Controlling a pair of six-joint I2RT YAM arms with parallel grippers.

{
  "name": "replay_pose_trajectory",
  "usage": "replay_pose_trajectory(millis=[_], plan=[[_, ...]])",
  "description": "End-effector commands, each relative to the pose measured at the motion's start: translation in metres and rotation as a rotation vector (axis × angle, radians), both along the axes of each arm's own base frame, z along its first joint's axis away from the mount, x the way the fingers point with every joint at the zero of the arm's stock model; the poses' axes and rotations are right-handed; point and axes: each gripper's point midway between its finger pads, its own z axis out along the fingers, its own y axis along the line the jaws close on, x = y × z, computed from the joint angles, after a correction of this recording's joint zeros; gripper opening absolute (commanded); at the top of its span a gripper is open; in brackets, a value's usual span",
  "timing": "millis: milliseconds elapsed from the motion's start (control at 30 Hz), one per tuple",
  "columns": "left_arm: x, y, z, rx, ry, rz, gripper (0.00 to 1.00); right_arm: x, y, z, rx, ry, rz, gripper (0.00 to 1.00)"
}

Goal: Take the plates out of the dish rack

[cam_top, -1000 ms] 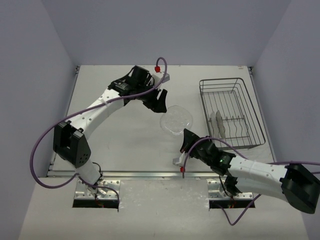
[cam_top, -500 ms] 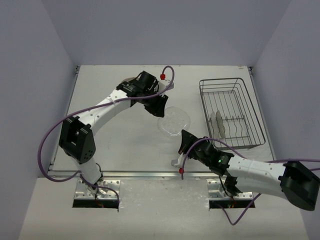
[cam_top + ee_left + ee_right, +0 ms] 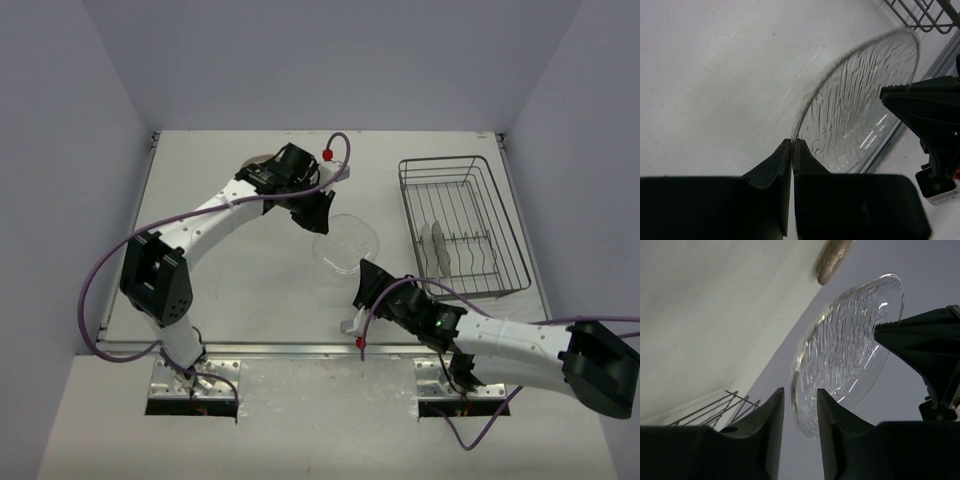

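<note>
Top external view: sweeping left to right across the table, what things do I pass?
In order: left gripper → clear plate → dish rack.

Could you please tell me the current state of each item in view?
Translucent clear round plate: held in the air, tilted.
Left gripper: shut on clear plate's rim.
Right gripper: open, straddling the rim.
Silver wire dish rack: pale plates upright inside.
Tan round plate: lying on table.
</note>
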Motion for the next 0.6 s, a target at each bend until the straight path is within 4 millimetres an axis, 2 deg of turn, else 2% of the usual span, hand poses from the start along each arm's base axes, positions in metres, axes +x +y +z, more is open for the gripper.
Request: replay_pose_trajectory(millis=[0,33,67,100,200,233,267,300,333,367,400,433,467,500,533,567], plan=[[0.017,0.004,0.021,-0.06,-0.058,0.032,0.0,0.008,0.008,0.038,0.108,-0.031,-0.045,0.64],[0.022,0.012,0.024,-0.081,-0.055,0.052,0.0,0.01,0.006,0.039,0.12,-0.011,-0.069,0.75],[0.025,0.015,0.027,-0.092,-0.056,0.063,0.0,0.01,0.004,0.037,0.124,0.009,-0.084,0.82],[0.029,0.022,0.029,-0.109,-0.05,0.082,0.0,0.009,0.002,0.035,0.129,0.027,-0.097,0.84],[0.053,0.057,0.04,-0.175,-0.024,0.188,0.0,0.009,-0.006,0.034,0.17,0.085,-0.161,0.94],[0.069,0.077,0.045,-0.191,-0.025,0.243,0.0,0.01,-0.009,0.034,0.181,0.097,-0.177,0.99],[0.079,0.088,0.043,-0.194,-0.009,0.28,0.0,0.009,-0.013,0.031,0.203,0.127,-0.205,0.99],[0.089,0.099,0.052,-0.205,-0.03,0.317,0.0,0.009,-0.014,0.031,0.221,0.151,-0.224,0.99],[0.112,0.123,0.058,-0.2,-0.05,0.391,0.0,0.013,-0.016,0.036,0.249,0.168,-0.25,0.99],[0.125,0.138,0.058,-0.181,-0.065,0.437,0.0,0.014,-0.017,0.039,0.281,0.192,-0.275,0.99],[0.139,0.15,0.047,-0.156,-0.052,0.483,0.0,0.014,-0.019,0.035,0.328,0.252,-0.317,0.99],[0.162,0.174,0.052,-0.131,-0.088,0.552,0.0,0.019,-0.022,0.043,0.377,0.296,-0.367,0.99],[0.172,0.186,0.054,-0.126,-0.094,0.601,0.0,0.02,-0.025,0.042,0.4,0.339,-0.404,0.99],[0.18,0.192,0.051,-0.134,-0.072,0.638,0.0,0.02,-0.028,0.039,0.422,0.383,-0.442,0.99],[0.198,0.205,0.044,-0.137,-0.057,0.685,0.0,0.024,-0.031,0.044,0.472,0.426,-0.493,0.99],[0.21,0.217,0.023,-0.131,-0.013,0.723,0.0,0.025,-0.031,0.047,0.498,0.456,-0.512,0.99]])
